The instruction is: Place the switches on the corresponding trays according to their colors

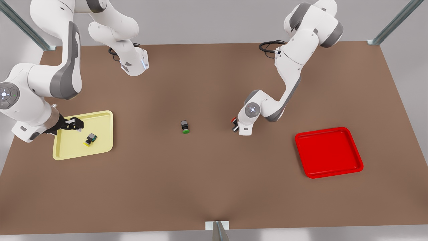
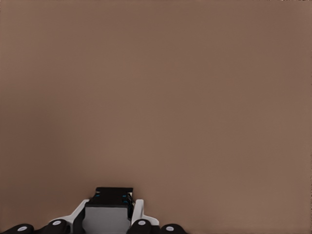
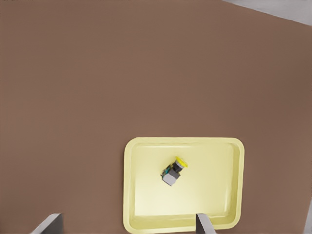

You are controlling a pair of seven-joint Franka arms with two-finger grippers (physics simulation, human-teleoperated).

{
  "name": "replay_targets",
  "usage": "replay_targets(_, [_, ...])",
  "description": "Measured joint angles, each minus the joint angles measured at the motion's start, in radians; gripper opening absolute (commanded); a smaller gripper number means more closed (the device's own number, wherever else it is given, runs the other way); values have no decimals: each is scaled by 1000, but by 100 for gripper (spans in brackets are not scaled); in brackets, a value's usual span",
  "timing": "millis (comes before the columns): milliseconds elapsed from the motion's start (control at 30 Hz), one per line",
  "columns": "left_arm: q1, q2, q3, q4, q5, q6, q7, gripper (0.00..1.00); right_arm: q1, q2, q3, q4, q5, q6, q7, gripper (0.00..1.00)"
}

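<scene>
Left gripper point(image 1: 235, 126), on the front view's right of the green-capped switch point(image 1: 185, 127), is closed on the red-capped switch point(image 1: 233, 119). The front view gives just a sliver of red cap, while the left wrist view shows the dark body pinched between the fingers point(image 2: 138, 210). Right gripper point(image 1: 75, 124), well to the green-capped switch's other side, hangs with fingers spread wide and empty over the yellow tray point(image 1: 100, 134), where the yellow-capped switch point(image 1: 90, 139) lies on its side. In all there are three switches and two trays, the bare red tray point(image 1: 329, 152) being farthest right.
</scene>
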Motion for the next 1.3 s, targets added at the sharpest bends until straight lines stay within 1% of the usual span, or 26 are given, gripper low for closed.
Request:
replay_targets(67, [0,0,0,1,1,0,0,44,0,1,0,0,0,1,0,100])
replay_targets(267, [2,-12,-2,3,7,-10,-5,44,2,2,0,-1,0,1,2,100])
replay_targets(367, [11,-79,-4,6,7,-55,-3,44,3,2,0,0,1,1,2,100])
replay_targets(467, [47,-150,-6,23,4,-155,24,44,5,2,0,0,0,4,2,100])
replay_targets(500, [101,-169,-10,84,3,-268,85,44,4,-10,3,2,0,3,0,100])
replay_targets(567, [203,-183,-11,183,0,-426,239,44,-1,-47,16,0,0,1,0,100])
replay_targets(600, [261,-193,-11,209,-2,-474,324,44,7,-59,18,-1,0,1,0,100])
replay_targets(667, [414,-226,-12,212,-6,-533,548,44,6,-96,24,-20,0,3,1,100])
replay_targets(733, [583,-241,-9,209,-13,-571,792,44,3,-97,26,-23,0,1,0,100])
replay_targets(800, [710,-247,-8,202,-25,-585,971,44,10,-92,26,-21,-1,2,2,100])
replay_targets(833, [742,-241,-7,196,-33,-584,1010,45,14,-89,25,-20,-2,1,1,100])
replay_targets(900, [755,-213,-3,187,-51,-569,1053,45,14,-84,25,-18,-2,2,1,100])
replay_targets(1000, [768,-97,30,208,-67,-467,1116,45,8,-42,24,-8,-2,4,0,100])
replay_targets(1033, [769,-77,60,249,-71,-451,1156,45,9,-42,23,-6,-1,3,0,100])
replay_targets(1100, [761,-52,83,323,-94,-450,1206,46,10,-43,24,-7,-1,0,0,100])
replay_targets(1133, [759,-48,85,326,-109,-449,1204,99,13,-47,23,-6,-1,-10,0,100])
replay_targets(1233, [756,-54,84,326,-146,-442,1193,100,11,-45,24,-4,0,-11,2,100])
replay_targets(1300, [755,-58,85,326,-118,-443,1187,100,13,-43,25,-4,0,-11,2,100])
